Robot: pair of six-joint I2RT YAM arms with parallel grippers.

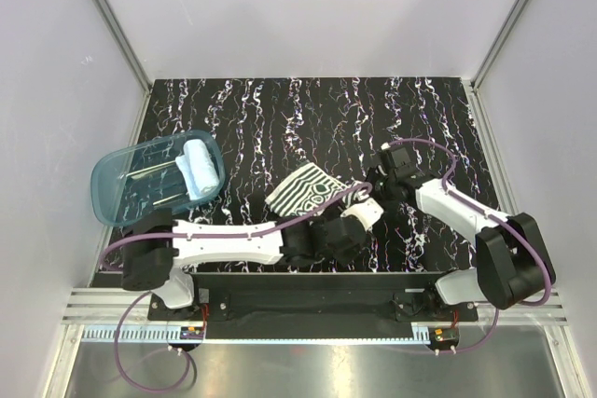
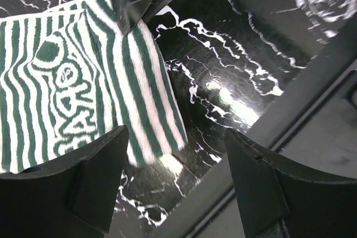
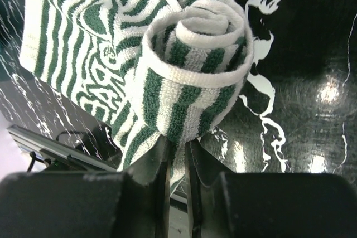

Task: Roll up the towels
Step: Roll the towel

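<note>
1. Top external view:
   - The green-and-white striped terry towel [image 1: 308, 191] lies at the centre of the frame on the black marbled table [image 1: 280, 118].
   - My right gripper [image 1: 370, 185] meets the towel's right-hand end, and my left gripper [image 1: 359, 216] sits just below that same end.
   - The plain light blue towel [image 1: 201, 167], already a roll, rests in the translucent blue plastic tub [image 1: 117, 188] at the left of the frame, well apart from both grippers.

2. Left wrist view:
   - My left gripper [image 2: 175, 135] has its jaws spread wide, with the striped towel's lower corner and bare table showing between them, but it holds nothing.
   - The striped towel [image 2: 67, 82] fills the upper left of the frame, and its lower corner shows between the fingers.
   - From this gripper the cloth lies ahead and towards the frame's left.

3. Right wrist view:
   - My right gripper [image 3: 177, 157] is pinched almost closed on the striped towel [image 3: 195, 71] at bottom centre.
   - A coil of the cloth stands directly above the fingers, its axis pointing roughly at the camera.
   - The flat, unrolled part spreads to the upper left.
   - I judge that further rolling must travel towards that upper left. The right arm has the coil, and the free left gripper is placed to steady the flat part.
</note>
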